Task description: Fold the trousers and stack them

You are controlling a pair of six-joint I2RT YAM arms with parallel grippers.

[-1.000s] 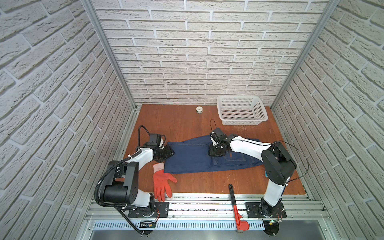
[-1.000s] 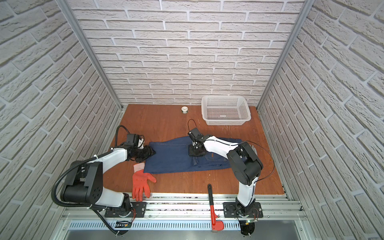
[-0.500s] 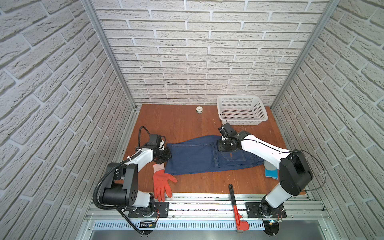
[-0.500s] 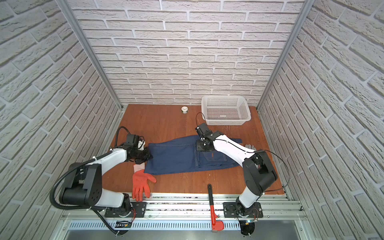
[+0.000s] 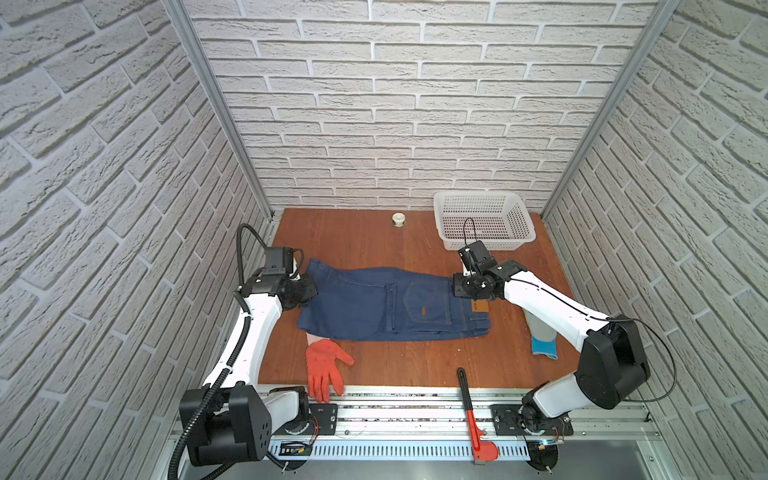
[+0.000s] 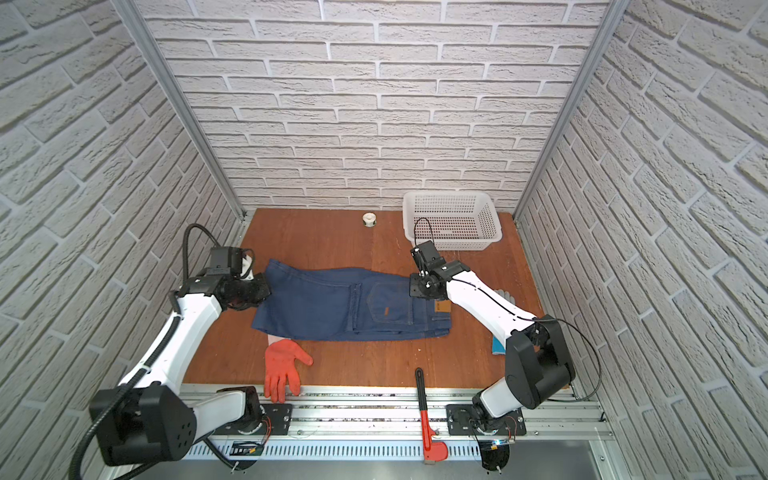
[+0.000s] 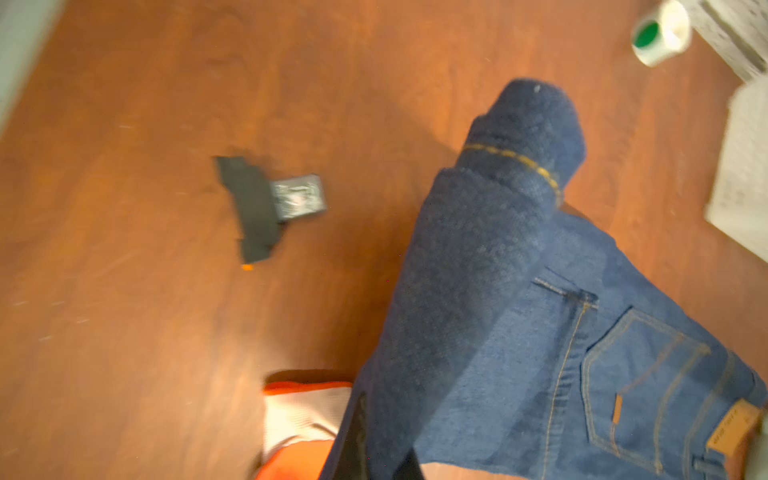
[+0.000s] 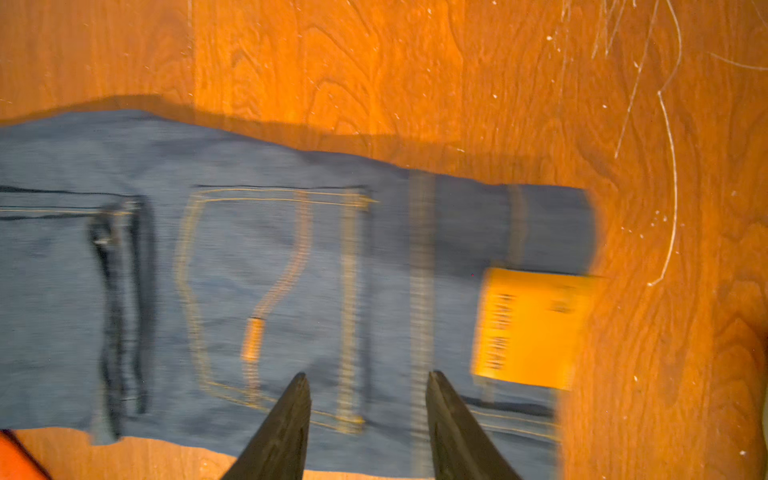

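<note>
The grey-and-blue knit glove (image 5: 543,345) lies mostly behind the right arm (image 5: 552,309) in both top views. The orange rubber glove (image 5: 326,365) has its cuff tucked under the dark blue denim jeans (image 5: 357,307). The left gripper (image 5: 308,291) has its fingertips buried in denim. The right wrist view is smeared; the tan waistband patch (image 8: 532,328) is unreadable

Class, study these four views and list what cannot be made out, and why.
Left gripper: jaws cut off by the left wrist view's bottom edge and draped by the lifted trousers; its own wrist covers them in both top views.
Grey-and-blue glove: mostly under the right arm in both top views.
Patch lettering: motion-blurred in the right wrist view.
Orange glove: cuff partly under the trousers' edge in both top views.
</note>
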